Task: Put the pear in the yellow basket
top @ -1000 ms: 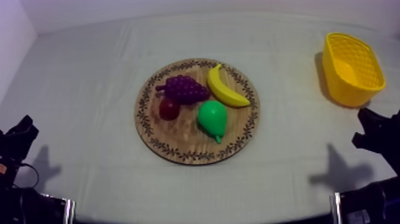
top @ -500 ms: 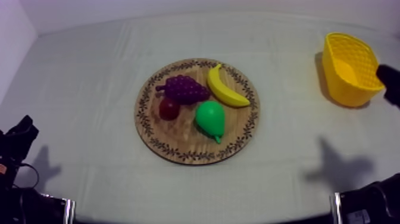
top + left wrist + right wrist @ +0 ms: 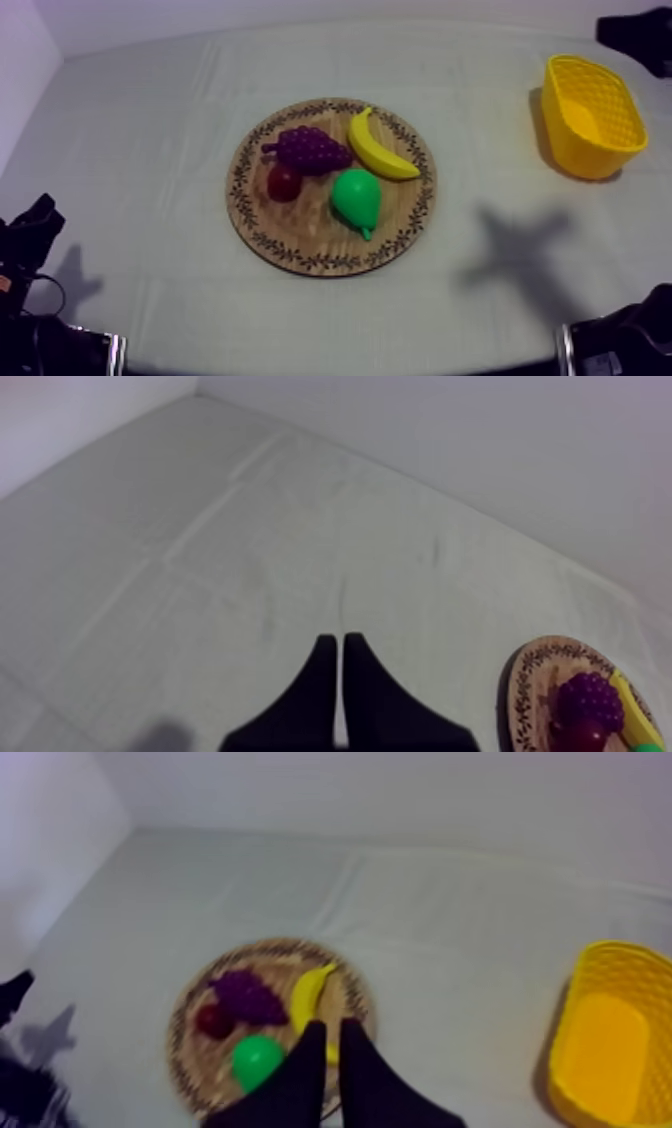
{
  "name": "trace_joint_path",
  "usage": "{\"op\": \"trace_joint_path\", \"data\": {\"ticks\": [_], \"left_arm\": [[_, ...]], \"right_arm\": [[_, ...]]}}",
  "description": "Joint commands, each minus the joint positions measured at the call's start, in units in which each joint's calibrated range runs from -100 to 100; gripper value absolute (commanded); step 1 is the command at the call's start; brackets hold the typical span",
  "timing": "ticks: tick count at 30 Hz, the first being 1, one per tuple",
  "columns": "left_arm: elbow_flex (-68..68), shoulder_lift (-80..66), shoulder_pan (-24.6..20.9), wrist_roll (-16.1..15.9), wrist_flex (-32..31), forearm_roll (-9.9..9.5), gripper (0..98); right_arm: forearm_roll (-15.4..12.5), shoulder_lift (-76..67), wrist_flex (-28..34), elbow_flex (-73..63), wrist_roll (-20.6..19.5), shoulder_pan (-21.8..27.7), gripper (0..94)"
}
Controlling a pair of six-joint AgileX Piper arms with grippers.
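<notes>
**Top view.** Even, diffuse light falls from overhead, and the grey-white cloth (image 3: 150, 120) on the counter (image 3: 300, 325) reads bright, with no glare. The right arm (image 3: 636, 36), over the counter's far right corner, throws a soft cross-shaped shadow (image 3: 520, 250) on the cloth between the wooden board (image 3: 243, 190) and the near right corner. The left arm (image 3: 28, 240) casts a fainter shadow just beside itself at the near left edge. The yellow basket (image 3: 592, 115) darkens the cloth along its left wall. The pear (image 3: 357, 198) leaves a narrow dark rim on the board.

**Right wrist view.** Dimmer, with a cool violet cast.

**Left wrist view.** Pale, flat light with faint creases.
</notes>
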Motion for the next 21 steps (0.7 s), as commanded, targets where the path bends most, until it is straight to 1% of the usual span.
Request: {"op": "trace_joint_path", "data": {"ticks": [1, 3, 7, 9, 12, 15, 19, 21], "left_arm": [[0.03, 0.02, -0.02, 0.02, 0.04, 0.0, 0.1], [0.03, 0.02, -0.02, 0.02, 0.04, 0.0, 0.1], [0.03, 0.02, -0.02, 0.02, 0.04, 0.0, 0.1], [0.03, 0.02, -0.02, 0.02, 0.04, 0.0, 0.1], [0.03, 0.02, -0.02, 0.02, 0.04, 0.0, 0.1], [0.03, 0.02, -0.02, 0.02, 0.04, 0.0, 0.1], [0.03, 0.02, -0.02, 0.02, 0.04, 0.0, 0.1], [0.03, 0.02, -0.02, 0.02, 0.04, 0.0, 0.1]], "right_arm": [[-0.87, 7.86, 3.84, -5.87, -0.35, -4.98, 5.5], [-3.42, 10.87, 4.59, -7.8, 1.12, -4.76, 6.6], [-10.29, 15.6, 4.23, -9.42, 5.34, -2.04, 10.0], [-12.59, 17.77, 3.59, -9.1, 6.95, -1.42, 11.5], [-15.08, 20.94, 2.59, -7.45, 9.26, -1.17, 12.8], [-17.54, 23.95, 3.18, -5.68, 12.08, -0.99, 14.1], [-18.75, 26.67, 4.76, -3.96, 14.39, -1.35, 17.0], [-19.12, 27.41, 6.22, -3.08, 15.65, -1.51, 20.8]]}}
